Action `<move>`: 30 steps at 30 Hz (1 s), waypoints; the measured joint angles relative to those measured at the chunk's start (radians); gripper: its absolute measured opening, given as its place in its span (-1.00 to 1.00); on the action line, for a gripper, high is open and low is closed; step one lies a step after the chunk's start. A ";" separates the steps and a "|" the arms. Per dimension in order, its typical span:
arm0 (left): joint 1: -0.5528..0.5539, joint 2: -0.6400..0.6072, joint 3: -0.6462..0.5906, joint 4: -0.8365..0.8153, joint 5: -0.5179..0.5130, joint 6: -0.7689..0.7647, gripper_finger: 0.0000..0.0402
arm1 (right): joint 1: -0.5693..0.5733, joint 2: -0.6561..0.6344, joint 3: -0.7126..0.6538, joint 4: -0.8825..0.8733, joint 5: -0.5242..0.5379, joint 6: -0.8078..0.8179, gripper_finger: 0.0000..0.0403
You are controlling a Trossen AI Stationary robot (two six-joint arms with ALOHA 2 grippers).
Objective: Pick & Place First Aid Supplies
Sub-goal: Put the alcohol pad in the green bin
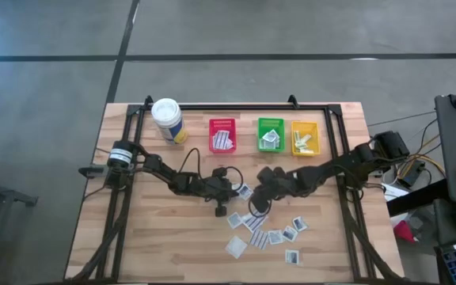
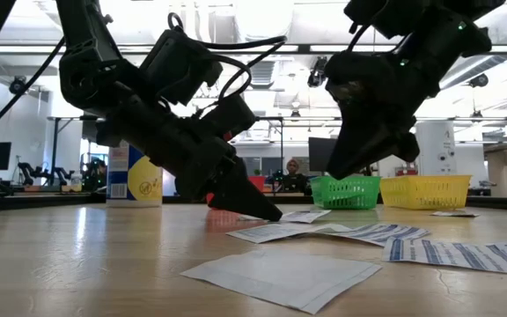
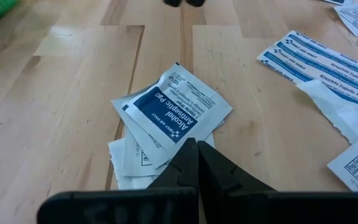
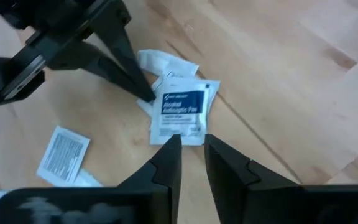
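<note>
Packets (image 1: 269,231) are lying loose mid-table, one blue-printed packet (image 4: 180,111) sitting atop a small pile; the left gripper (image 3: 197,163), fingers together, is pressing its tip at that pile, while the right gripper (image 4: 190,163), slightly parted, is hovering just above

Packets (image 2: 280,277) under both arms

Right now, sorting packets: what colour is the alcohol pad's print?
Dark blue on white alcohol pad; left wrist view.
</note>
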 joint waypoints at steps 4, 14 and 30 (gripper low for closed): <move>0.000 0.000 0.000 -0.002 0.000 0.000 -1.00 | -0.024 0.000 0.000 -0.017 0.000 -0.026 -0.54; 0.000 0.001 -0.001 -0.006 0.001 0.000 -1.00 | -0.027 0.000 -0.012 -0.102 -0.127 0.033 -0.34; 0.000 0.001 -0.002 -0.006 0.002 -0.017 -1.00 | -0.013 0.075 -0.026 0.044 0.025 0.192 -0.41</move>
